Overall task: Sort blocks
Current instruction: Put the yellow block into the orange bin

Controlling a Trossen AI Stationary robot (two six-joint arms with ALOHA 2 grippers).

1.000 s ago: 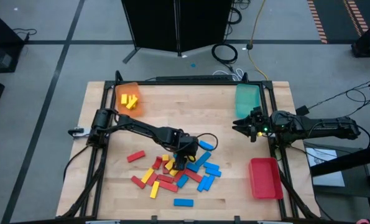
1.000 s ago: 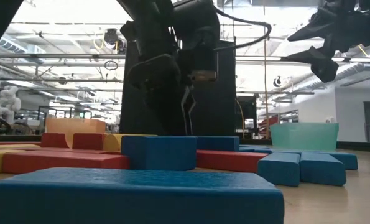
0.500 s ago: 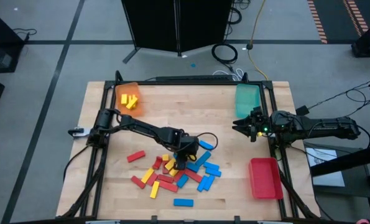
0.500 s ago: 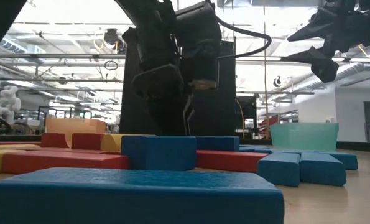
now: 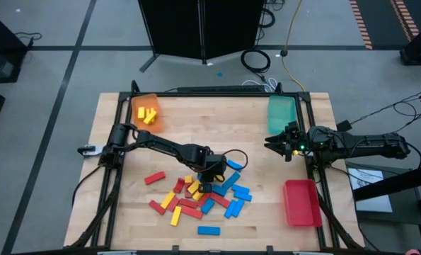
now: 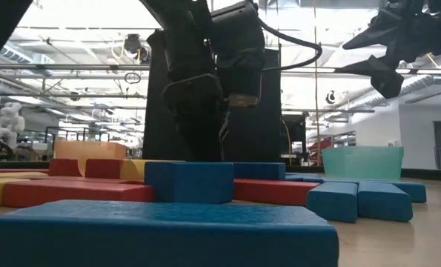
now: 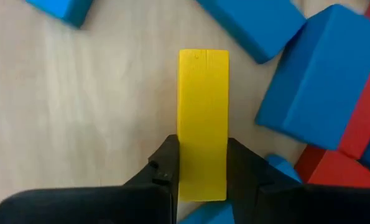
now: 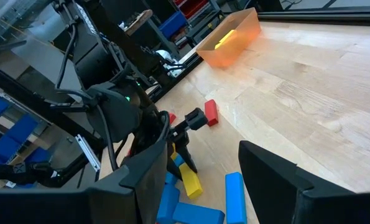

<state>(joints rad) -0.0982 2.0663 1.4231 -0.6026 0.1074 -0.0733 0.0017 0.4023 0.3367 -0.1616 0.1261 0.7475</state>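
Two dark arms appear in the high view. The left arm reaches from the table's left edge to the middle, its left gripper (image 5: 206,185) pointing down into the upper part of the scattered pile of small red, yellow and blue blocks (image 5: 196,202). The right arm lies along the right edge, its right gripper (image 5: 276,146) held off the light wooden table (image 5: 196,120), well apart from the pile. A translucent orange tray (image 5: 145,112) with yellow blocks inside sits at the far left corner, a translucent teal tray (image 5: 281,111) at the far right corner, and a red tray (image 5: 300,202) near the right edge.

Low view: the left gripper (image 6: 205,152) hangs upright behind a row of blue and red blocks, which hide its fingertips. A large blue block (image 6: 161,231) fills the foreground. The right gripper (image 6: 379,63) hovers high at the upper right, above the teal tray (image 6: 362,162).

Left wrist view: the two dark fingers (image 7: 167,163) stand narrow, one on either long side of a flat yellow block (image 7: 203,121) lying on bare wood, pressed against its near end. Blue blocks (image 7: 324,87) lie just beside it, with a red block (image 7: 334,183) under them.

Right wrist view: the right arm's own fingers (image 8: 265,171) stand spread, with nothing between them. Beyond, the left arm bends down over the pile, and the orange tray (image 8: 231,38) sits at the far end
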